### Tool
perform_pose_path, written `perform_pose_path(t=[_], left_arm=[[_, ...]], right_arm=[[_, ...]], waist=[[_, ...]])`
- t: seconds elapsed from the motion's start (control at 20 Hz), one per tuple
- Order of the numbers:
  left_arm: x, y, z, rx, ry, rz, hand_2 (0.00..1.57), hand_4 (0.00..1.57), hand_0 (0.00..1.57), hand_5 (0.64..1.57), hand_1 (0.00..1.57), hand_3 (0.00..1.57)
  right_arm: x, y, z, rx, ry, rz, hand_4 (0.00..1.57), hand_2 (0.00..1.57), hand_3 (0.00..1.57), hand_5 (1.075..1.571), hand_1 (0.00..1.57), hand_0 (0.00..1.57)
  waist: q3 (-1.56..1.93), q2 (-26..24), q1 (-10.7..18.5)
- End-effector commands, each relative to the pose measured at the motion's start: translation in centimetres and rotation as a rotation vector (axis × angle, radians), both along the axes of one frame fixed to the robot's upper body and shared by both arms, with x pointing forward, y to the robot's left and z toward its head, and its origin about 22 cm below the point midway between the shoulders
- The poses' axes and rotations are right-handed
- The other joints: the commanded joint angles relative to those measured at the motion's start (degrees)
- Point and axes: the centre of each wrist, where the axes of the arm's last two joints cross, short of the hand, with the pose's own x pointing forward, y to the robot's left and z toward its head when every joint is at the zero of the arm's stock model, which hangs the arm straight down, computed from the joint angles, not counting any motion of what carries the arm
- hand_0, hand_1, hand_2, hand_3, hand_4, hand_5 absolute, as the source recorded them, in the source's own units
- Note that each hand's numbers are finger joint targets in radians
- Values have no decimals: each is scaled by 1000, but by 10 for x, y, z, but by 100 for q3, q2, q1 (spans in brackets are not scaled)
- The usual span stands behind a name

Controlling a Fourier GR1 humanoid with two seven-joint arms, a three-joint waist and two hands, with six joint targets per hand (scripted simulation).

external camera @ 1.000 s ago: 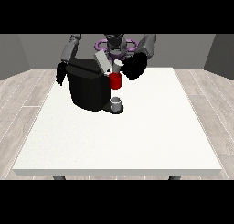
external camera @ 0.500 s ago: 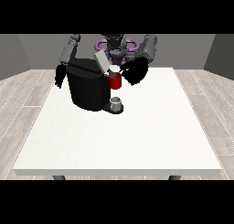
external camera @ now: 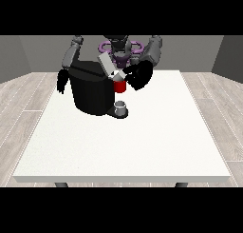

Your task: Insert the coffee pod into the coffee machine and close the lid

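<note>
The black coffee machine (external camera: 92, 92) stands on the table's far left part, with its pale lid (external camera: 106, 63) tilted up. A red thing at the machine (external camera: 120, 86) shows under the lid's lower end. The hand at the view's right (external camera: 138, 76) is close against the machine's right side, just right of the lid. A small grey thing (external camera: 117, 75) shows at its tip, above the red thing; whether it is the pod I cannot tell. The hand at the view's left (external camera: 61, 82) hangs beside the machine's left side, its fingers relaxed and holding nothing.
A grey cup-like thing (external camera: 121, 106) sits on the machine's base at its front right. The white table (external camera: 123, 146) stretches wide towards the camera. The robot's body (external camera: 118, 49) stands behind the far edge.
The hand at the view's right has come down a little and nearer to the machine's lid. The other hand has also come down a little; the lid looks unchanged.
</note>
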Motion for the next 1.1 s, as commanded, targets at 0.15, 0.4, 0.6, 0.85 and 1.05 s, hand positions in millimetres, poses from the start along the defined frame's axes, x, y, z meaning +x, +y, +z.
perform_pose_path(t=[0.15, 0.4, 0.6, 0.85, 1.05], left_arm=[[1, -36, -47, -129, 17, -110, 350, 0, 0, 1571, 0, 355], [-11, -34, -133, -265, 145, -208, 0, 0, 0, 1571, 0, 0], [-30, -16, -189, -388, 233, -203, 0, 0, 0, 1571, 0, 0], [-89, -16, -296, -612, 346, -200, 0, 144, 0, 1571, 0, 0], [-129, 6, -341, -678, 431, -135, 0, 355, 0, 1571, 0, 0]], right_arm=[[-11, -28, -20, 28, 72, -42, 347, 0, 0, 1571, 0, 0], [-60, -22, -75, 80, 177, -80, 259, 0, 0, 1571, 0, 0], [-86, -42, -89, 72, 209, -96, 265, 0, 0, 1571, 0, 0], [-130, -36, -116, 40, 326, -89, 0, 0, 0, 1571, 0, 0], [-130, 10, -112, -20, 333, -16, 0, 0, 0, 1571, 0, 0]], waist=[[7, -279, 318], [2, -1154, 672], [0, -1801, 948], [-8, -2876, 1248], [-8, -3507, 1247]])
